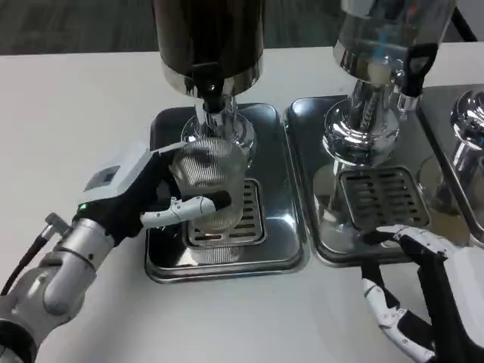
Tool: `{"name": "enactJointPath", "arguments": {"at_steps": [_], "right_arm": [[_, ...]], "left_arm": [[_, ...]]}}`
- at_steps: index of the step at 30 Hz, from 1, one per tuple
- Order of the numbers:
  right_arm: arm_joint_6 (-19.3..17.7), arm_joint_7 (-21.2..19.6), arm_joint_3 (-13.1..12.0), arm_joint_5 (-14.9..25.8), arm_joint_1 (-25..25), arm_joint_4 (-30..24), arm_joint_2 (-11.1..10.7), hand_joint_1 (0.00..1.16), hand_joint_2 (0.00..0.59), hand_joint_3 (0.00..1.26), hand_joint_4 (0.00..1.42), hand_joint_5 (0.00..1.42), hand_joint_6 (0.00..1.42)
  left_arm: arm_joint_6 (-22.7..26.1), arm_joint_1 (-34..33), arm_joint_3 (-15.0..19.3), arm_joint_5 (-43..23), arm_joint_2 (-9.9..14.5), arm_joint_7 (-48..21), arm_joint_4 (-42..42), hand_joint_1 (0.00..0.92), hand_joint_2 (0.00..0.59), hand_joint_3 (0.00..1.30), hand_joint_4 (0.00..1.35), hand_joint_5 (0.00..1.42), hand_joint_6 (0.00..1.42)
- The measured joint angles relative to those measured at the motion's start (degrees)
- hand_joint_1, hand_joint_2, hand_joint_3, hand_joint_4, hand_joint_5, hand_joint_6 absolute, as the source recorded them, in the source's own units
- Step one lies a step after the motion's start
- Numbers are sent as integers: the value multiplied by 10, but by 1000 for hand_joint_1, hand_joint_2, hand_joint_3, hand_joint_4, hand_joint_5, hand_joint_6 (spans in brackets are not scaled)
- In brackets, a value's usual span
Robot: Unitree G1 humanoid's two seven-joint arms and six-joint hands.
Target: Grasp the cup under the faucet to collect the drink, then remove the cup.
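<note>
Ribbed clear cup (209, 181) over left tray's (281, 227) drain grate, just below black faucet (209, 85). Left hand (144, 198) wraps it from left. Right hand (423, 295) fingers spread, holding nothing, by table's (68, 113) near-right edge

The cup (209, 184) looks like clear ribbed plastic or glass, and right under it the drip tray (280, 249) is mirror-polished metal with a slotted grate (243, 215). Above the cup, the dispenser (209, 41) is dark and glossy with a chrome band and a black plastic faucet (207, 82). The worktop (76, 113) around the tray is plain matt white, and the left hand (144, 200) is smooth white and black plastic on a brushed silver forearm (57, 276).
</note>
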Motion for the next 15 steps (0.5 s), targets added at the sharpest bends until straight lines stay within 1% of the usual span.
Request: {"name": "enactJointPath", "arguments": {"at_steps": [3,5,10,15], "right_arm": [[0,1,0,0,0,-2,0,431,443,447,336,336,370],[0,2,0,1,-1,-2,0,431,443,448,337,338,373],[0,5,0,3,-6,-2,0,431,443,453,337,341,379],[0,9,2,5,-13,-2,-1,431,443,454,337,346,382]], "left_arm": [[0,-2,1,-2,2,-10,0,32,111,286,299,597,990],[0,-2,2,-3,2,-13,-1,25,101,274,286,588,985],[0,-1,1,-2,8,-19,-6,1,72,241,227,530,890],[-2,0,1,-1,15,-19,-12,0,54,215,176,478,805]]}}
